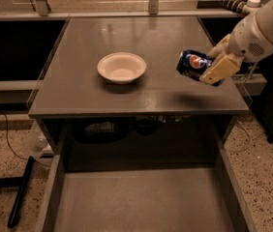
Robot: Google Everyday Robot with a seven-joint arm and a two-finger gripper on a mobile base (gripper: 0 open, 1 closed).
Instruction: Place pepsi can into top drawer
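The pepsi can (pixel 191 64) is dark blue with its round logo facing me, and it lies tilted on its side in the air. My gripper (pixel 215 67) is shut on the pepsi can and holds it above the right part of the grey tabletop (pixel 78 91); a shadow lies on the top beneath it. The top drawer (pixel 141 204) is pulled open below the table's front edge, with a flat grey floor and low side walls.
A white bowl (pixel 121 67) stands on the tabletop left of the can. A black stand leg (pixel 20 192) rests on the speckled floor at the left. Dark items sit under the table behind the drawer. Cables run along the right side.
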